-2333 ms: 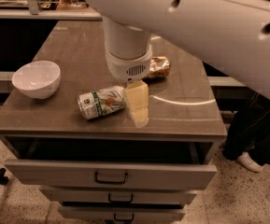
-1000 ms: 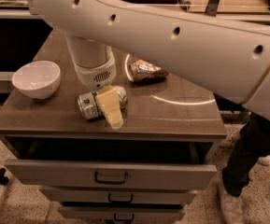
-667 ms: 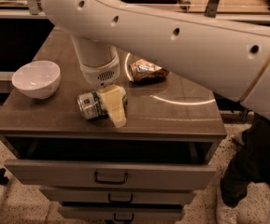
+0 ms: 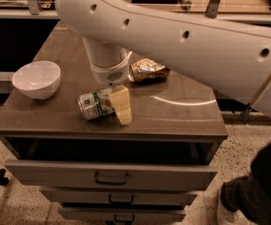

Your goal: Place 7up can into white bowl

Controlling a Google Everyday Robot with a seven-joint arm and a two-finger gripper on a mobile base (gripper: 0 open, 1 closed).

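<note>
The 7up can (image 4: 93, 105) lies on its side near the front edge of the brown cabinet top (image 4: 172, 111), with its silver top facing left. My gripper (image 4: 119, 108) hangs down from the large white arm and sits at the can's right end, covering part of it. The can rests on the cabinet top. The white bowl (image 4: 36, 78) stands upright and empty at the left edge, about a can's length to the left of the can.
A shiny gold-brown foil snack bag (image 4: 148, 71) lies behind and to the right of the can. The top drawer (image 4: 111, 175) below the cabinet top is pulled out a little. A dark shelf unit stands behind the cabinet. A person's leg and shoe (image 4: 247, 200) are at the lower right.
My gripper has moved left from beside the can to over its right end, then drifted slightly right. The can, the bowl and the snack bag have not moved.
</note>
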